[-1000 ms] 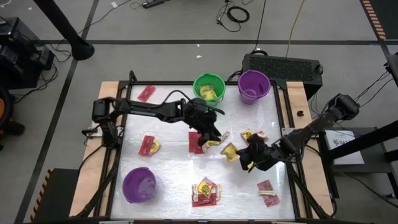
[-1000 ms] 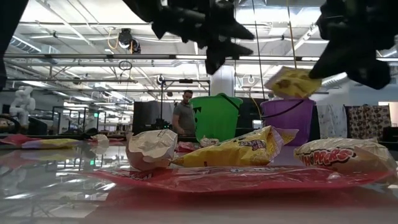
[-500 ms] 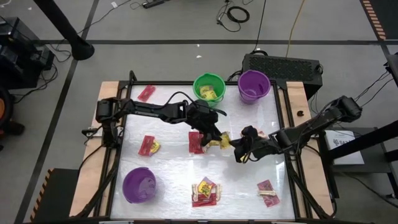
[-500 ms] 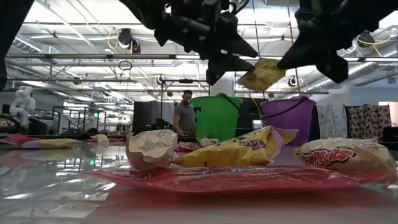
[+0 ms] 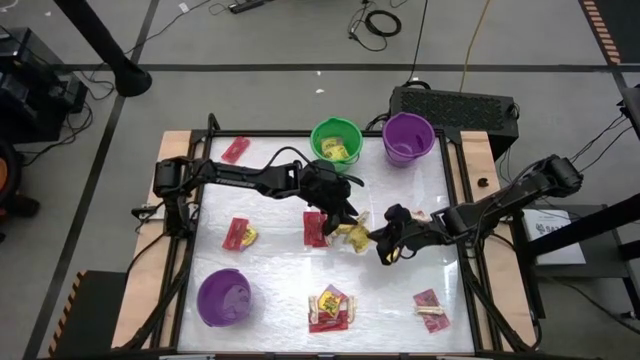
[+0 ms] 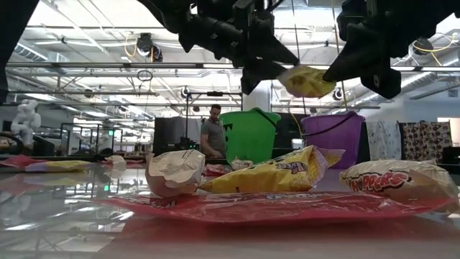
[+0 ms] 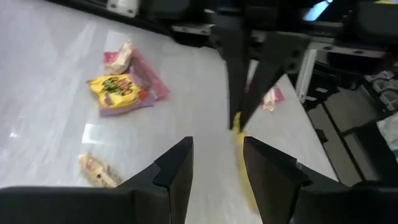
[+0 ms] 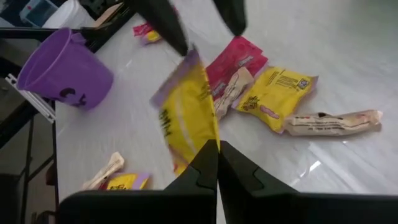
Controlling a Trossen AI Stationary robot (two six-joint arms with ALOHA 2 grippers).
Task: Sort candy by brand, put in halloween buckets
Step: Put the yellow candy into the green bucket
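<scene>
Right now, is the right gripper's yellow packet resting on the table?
No, the right gripper holds the yellow packet in the air above the table.

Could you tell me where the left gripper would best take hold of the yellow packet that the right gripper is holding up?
Probably by its free far edge, coming level from the side opposite the right gripper, whose shut jaws pinch the yellow packet at one end. The left gripper faces it, jaws open.

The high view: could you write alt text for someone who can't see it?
Above a white table, the right tool, shut on a yellow candy packet, meets the open left tool mid-table. A green bucket and two purple buckets stand among scattered candy.
</scene>
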